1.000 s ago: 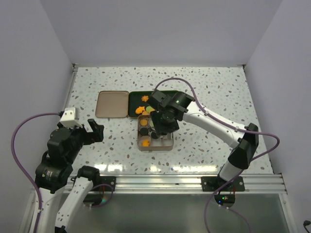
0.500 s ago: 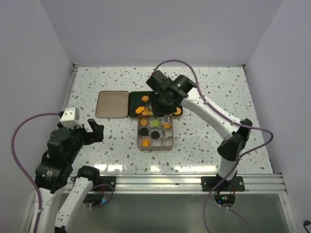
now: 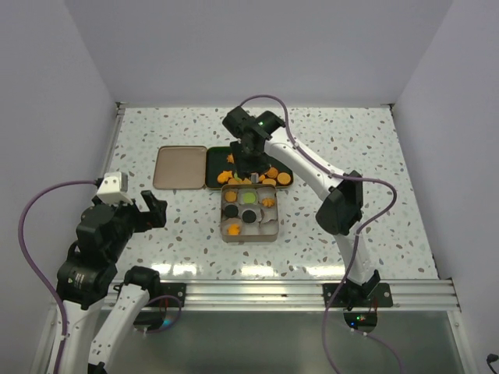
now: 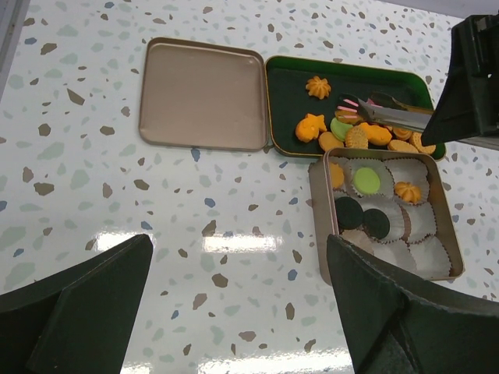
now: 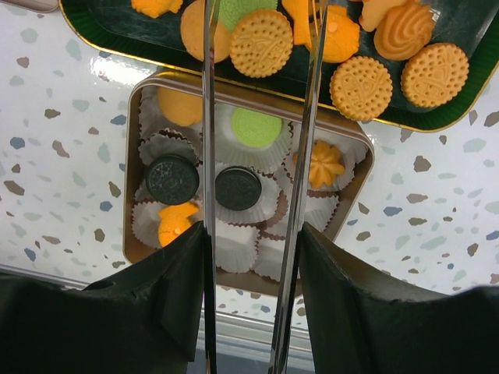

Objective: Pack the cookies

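Note:
Cookies (image 5: 261,43), mostly orange, lie in the dark green tray (image 3: 218,160), also seen in the left wrist view (image 4: 292,86). The tan tin (image 3: 249,234) in front of it holds white paper cups. Some of these carry a green cookie (image 5: 256,127), two dark ones (image 5: 172,179) and orange ones (image 5: 324,164). My right gripper (image 3: 248,160) (image 5: 251,257) is shut on metal tongs (image 5: 209,117). The tongs (image 4: 382,115) stand spread, with their tips over the tray's cookies. My left gripper (image 3: 144,212) (image 4: 238,312) is open and empty at the near left.
The tin's lid (image 3: 180,167) lies upside down just left of the green tray, also in the left wrist view (image 4: 204,93). The tin (image 4: 318,226) touches the tray's front edge. The right arm stretches from its base across the right half of the table.
My right gripper with the tongs has moved from above the tin back and left to above the green tray. The left arm has not moved.

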Available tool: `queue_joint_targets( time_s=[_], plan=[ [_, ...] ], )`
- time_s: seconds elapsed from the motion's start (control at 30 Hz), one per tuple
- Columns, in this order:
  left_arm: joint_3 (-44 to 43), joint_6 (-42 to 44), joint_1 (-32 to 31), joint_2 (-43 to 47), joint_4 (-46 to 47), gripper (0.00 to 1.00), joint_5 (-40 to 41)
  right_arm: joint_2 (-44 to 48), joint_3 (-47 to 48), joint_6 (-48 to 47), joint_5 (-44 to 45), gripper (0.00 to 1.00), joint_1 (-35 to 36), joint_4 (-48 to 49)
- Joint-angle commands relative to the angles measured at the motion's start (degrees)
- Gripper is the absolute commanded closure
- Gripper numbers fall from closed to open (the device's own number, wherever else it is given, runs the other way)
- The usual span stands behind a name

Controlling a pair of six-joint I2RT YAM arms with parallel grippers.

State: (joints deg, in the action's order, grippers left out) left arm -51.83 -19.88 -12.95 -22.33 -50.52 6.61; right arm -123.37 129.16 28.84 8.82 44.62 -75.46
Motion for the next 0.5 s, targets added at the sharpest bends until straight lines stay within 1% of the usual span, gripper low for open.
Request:
queue_joint_targets(
  time_s=[0.0,0.47],
  plan=[
    [0.07,1.33,-0.41,-0.96,2.71,0.00,-0.46,-0.73,3.02,-1.07,-0.73,0.50,-0.85,-0.65],
    [-0.02,1.25,-0.41,-1.93,2.62,0.00,-0.28,-2.75,0.56,-1.77,-1.88,0.50,-2.34,0.84]
  ],
)
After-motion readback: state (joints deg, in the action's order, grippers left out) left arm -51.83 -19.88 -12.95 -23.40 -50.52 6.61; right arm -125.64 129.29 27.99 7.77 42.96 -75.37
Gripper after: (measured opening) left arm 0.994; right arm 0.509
